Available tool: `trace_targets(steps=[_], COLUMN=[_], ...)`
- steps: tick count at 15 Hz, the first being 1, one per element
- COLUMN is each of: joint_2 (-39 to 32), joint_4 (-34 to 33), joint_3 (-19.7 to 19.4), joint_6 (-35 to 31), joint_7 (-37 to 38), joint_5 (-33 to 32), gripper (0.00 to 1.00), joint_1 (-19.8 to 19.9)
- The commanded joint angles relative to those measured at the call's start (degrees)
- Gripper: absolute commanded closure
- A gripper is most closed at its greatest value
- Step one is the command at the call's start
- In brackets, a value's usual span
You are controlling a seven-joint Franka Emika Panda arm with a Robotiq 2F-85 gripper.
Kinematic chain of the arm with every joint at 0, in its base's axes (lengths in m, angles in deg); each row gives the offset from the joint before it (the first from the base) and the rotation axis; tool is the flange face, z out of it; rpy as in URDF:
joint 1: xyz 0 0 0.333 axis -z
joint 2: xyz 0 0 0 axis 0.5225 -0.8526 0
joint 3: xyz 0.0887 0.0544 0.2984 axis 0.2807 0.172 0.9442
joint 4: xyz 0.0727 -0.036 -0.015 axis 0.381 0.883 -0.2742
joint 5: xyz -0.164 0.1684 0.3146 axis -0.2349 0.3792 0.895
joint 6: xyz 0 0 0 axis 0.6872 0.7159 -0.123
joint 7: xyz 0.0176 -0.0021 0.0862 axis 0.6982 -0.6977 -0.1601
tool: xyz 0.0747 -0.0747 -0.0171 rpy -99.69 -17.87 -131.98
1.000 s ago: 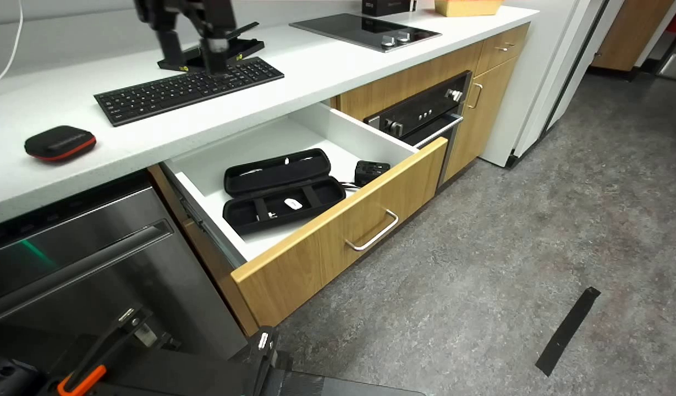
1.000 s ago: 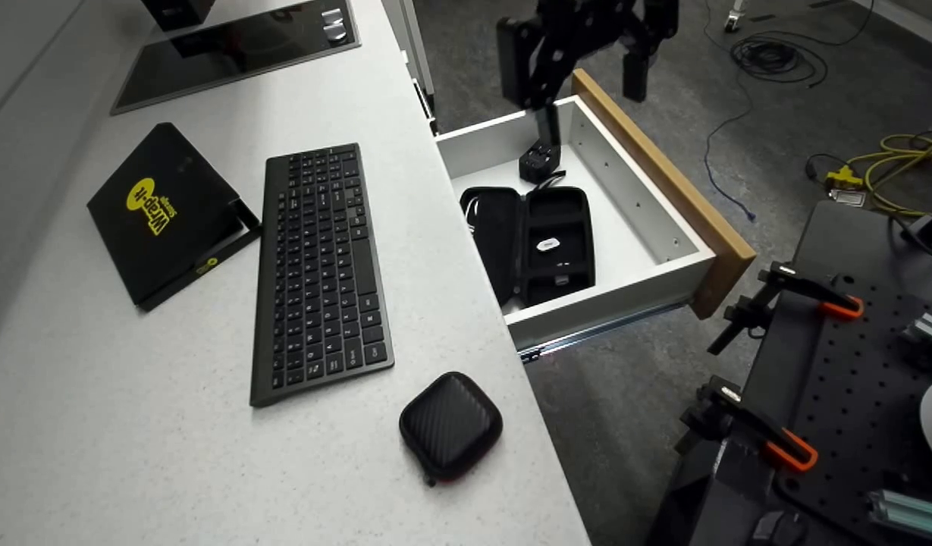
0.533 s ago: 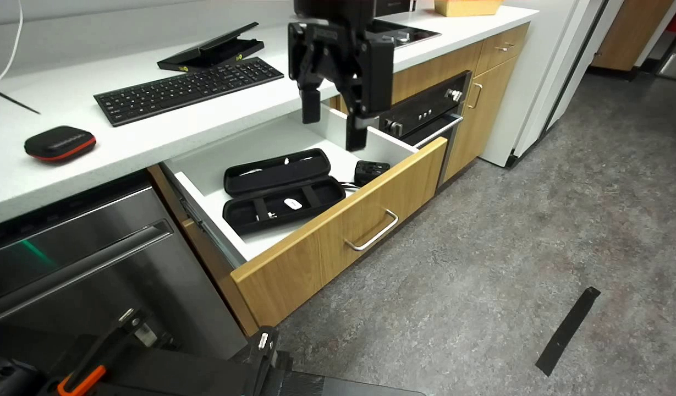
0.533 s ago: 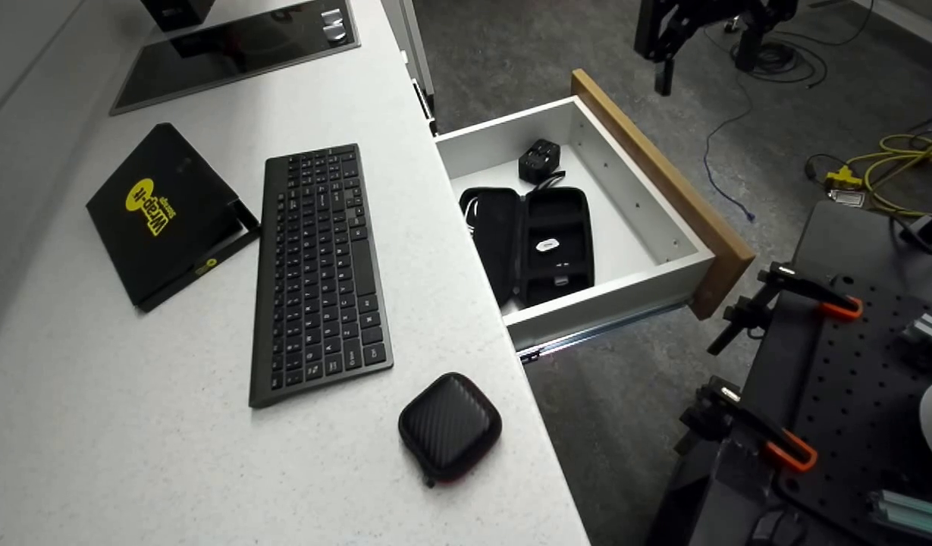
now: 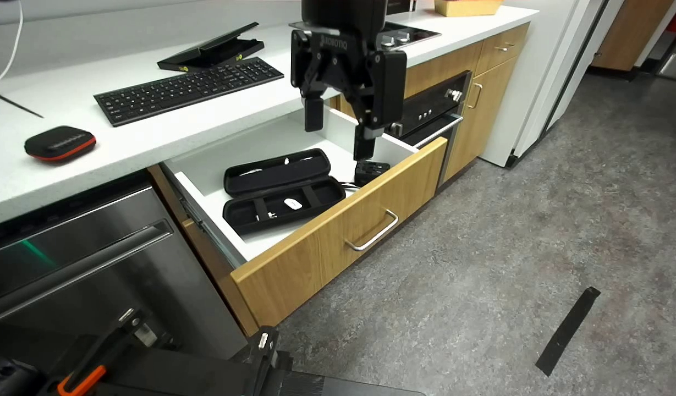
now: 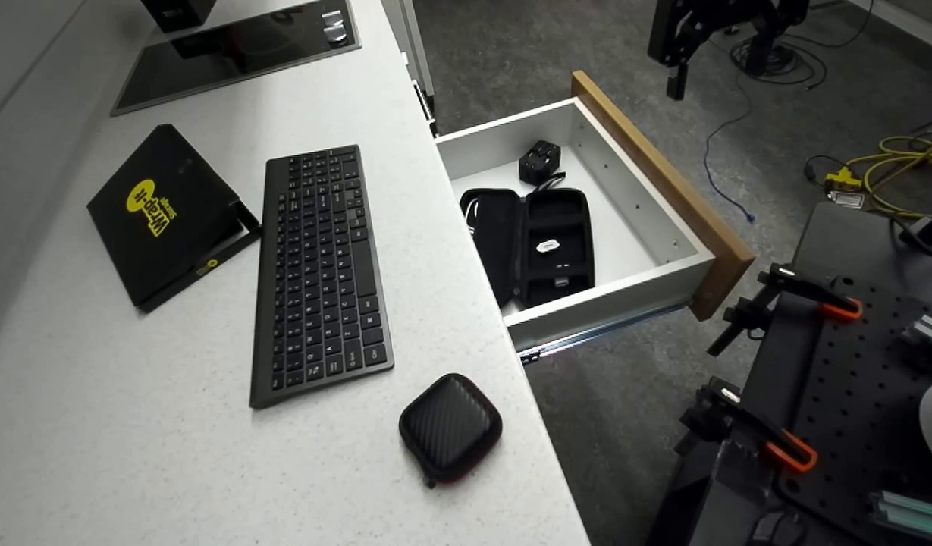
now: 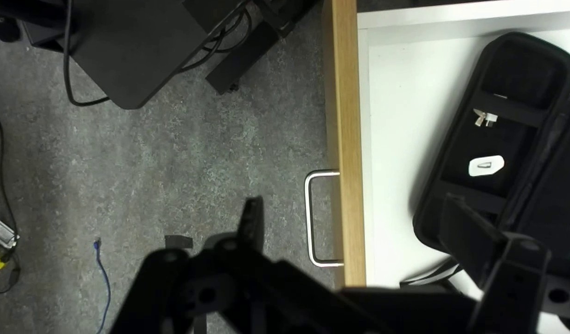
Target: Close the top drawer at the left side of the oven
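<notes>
The wide, light-wood-fronted top drawer [image 5: 315, 261] stood pulled out beside the black built-in oven [image 5: 431, 124]; black jaws hung spread, apart from the drawer's silver bar handle [image 7: 309, 218].

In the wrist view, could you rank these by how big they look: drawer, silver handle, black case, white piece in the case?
Top drawer, cropped
Black case, also cropped
Silver handle
White piece

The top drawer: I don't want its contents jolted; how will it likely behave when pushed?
The top drawer will likely glide straight, given the metal runner along its side. The open black case, lying flat, probably won't tip but might slide on the smooth-looking white bottom.
</notes>
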Motion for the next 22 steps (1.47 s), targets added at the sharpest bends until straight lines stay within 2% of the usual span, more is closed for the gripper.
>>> trace_targets(steps=[1, 7, 11, 16, 19, 22], joint_2=[-2.6, -14.6, -23.8, -36.6, -41.5, -43.4], joint_4=[0.7, -2.4, -5.9, -13.4, -17.3, -19.5], joint_3=[0.6, -3.2, -7.7, -9.9, -8.8, -7.3], joint_6=[-8.1, -21.7, -25.5, -28.3, -27.2, -25.7], joint_7=[4.9, 14.9, 21.2, 24.2, 22.9, 20.7], joint_5=[-4.9, -14.4, -18.0, -10.9, -4.2, 0.6], gripper=[0.00, 0.00, 0.00, 0.00, 0.00, 0.00], joint_1=[1.2, 3.9, 2.2, -0.1, -0.6, -1.2])
